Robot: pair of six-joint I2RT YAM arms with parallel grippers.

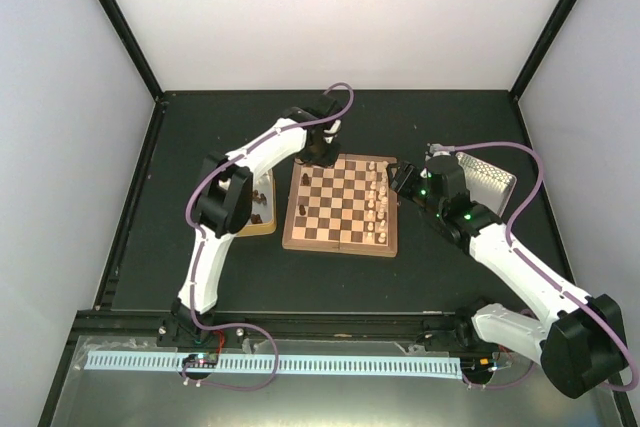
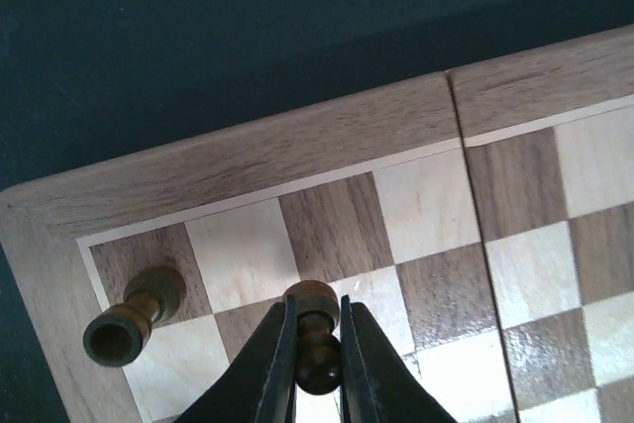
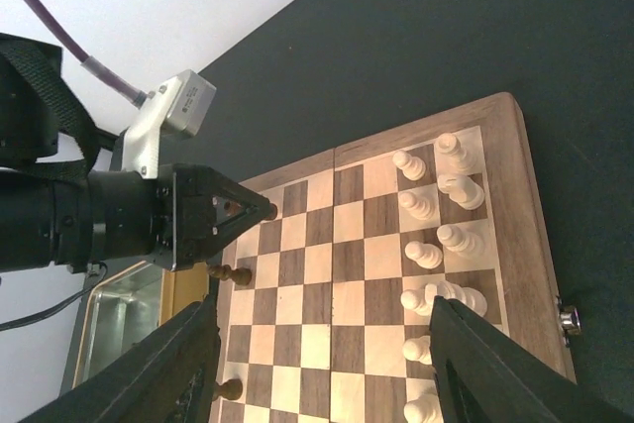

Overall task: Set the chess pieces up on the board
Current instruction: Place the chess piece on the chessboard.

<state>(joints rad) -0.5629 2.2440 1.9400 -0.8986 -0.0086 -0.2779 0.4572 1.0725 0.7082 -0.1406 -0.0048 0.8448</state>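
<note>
At the far left corner of the board (image 2: 297,151), the left gripper (image 2: 316,316) is clamped on a little dark brown piece (image 2: 319,371) of smooth wood with a round head, next to another dark piece (image 2: 134,319). I think it must set it down straight, then let go. Over on the right, the right gripper (image 3: 319,309) hangs with its jaws apart above the cream pieces (image 3: 436,237).

White arms (image 1: 262,147) with black joints (image 1: 225,197), looping purple cables (image 1: 541,179), black tapered claw fingers (image 2: 267,373).

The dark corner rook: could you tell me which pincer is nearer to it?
Left: the left pincer grips a dark pawn beside the rook; the right pincer hangs open at the board's opposite side.
</note>
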